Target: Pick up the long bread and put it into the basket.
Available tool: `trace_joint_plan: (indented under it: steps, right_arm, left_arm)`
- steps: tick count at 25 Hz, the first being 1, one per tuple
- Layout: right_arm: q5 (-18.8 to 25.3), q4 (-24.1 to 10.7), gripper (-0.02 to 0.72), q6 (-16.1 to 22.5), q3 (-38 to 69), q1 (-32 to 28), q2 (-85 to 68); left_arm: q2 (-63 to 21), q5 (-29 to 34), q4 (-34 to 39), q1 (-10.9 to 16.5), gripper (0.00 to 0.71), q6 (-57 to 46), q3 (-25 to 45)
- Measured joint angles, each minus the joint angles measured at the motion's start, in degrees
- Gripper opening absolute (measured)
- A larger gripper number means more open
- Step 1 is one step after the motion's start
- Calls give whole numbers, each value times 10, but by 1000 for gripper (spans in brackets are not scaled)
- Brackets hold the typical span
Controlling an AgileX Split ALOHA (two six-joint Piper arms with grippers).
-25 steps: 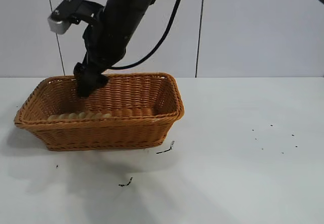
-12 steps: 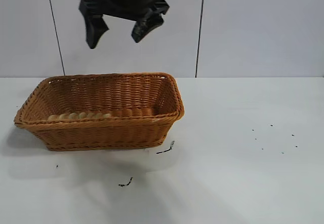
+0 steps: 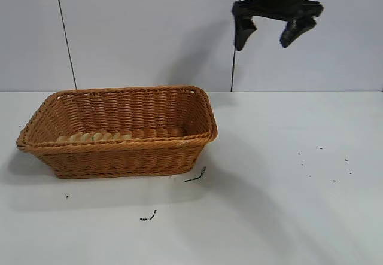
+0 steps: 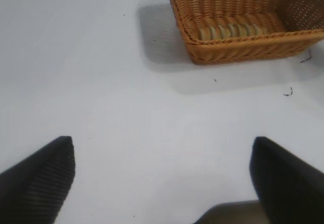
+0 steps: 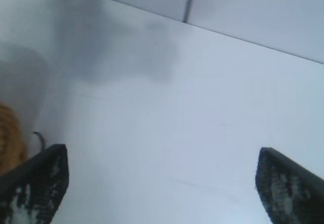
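Inside the basket (image 3: pixel 179 112), the long bread (image 3: pixel 93 137) hugs its near wall; right end effector (image 3: pixel 275 34) hangs apart above.

one basket (image 3: pixel 119 151) and one long bread (image 3: pixel 93 137) inside it; one tabletop (image 3: pixel 287 205); two dark scraps (image 3: pixel 195 177) on the tabletop near the basket; two grippers, right gripper (image 3: pixel 272 32) and left gripper (image 4: pixel 162 183).

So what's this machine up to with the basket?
Nothing is being held right now. The long bread already lies inside the basket, along its near wall. The right gripper hangs open and empty, high above the table to the right of the basket. The left gripper is also open and empty, over bare table away from the basket.
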Motion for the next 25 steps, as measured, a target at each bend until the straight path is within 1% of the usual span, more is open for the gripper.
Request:
trace_joint_plan:
  steps: [6, 11, 15, 19, 25]
  right_arm:
    - [62, -2, 689, 3, 0, -7, 0]
    - [68, -2, 689, 30, 0, -7, -9]
    - [68, -2, 689, 36, 23, -7, -54]
    - [68, -1, 689, 38, 102, -7, -141]
    - [68, 0, 689, 38, 288, -7, -313]
  left_arm:
    - [0, 0, 0, 0, 692, 0, 0]
    - [0, 0, 0, 0, 692, 0, 0]
    - [0, 0, 0, 0, 692, 0, 0]
    - [0, 0, 0, 0, 692, 0, 0]
    - [0, 0, 0, 0, 692, 0, 0]
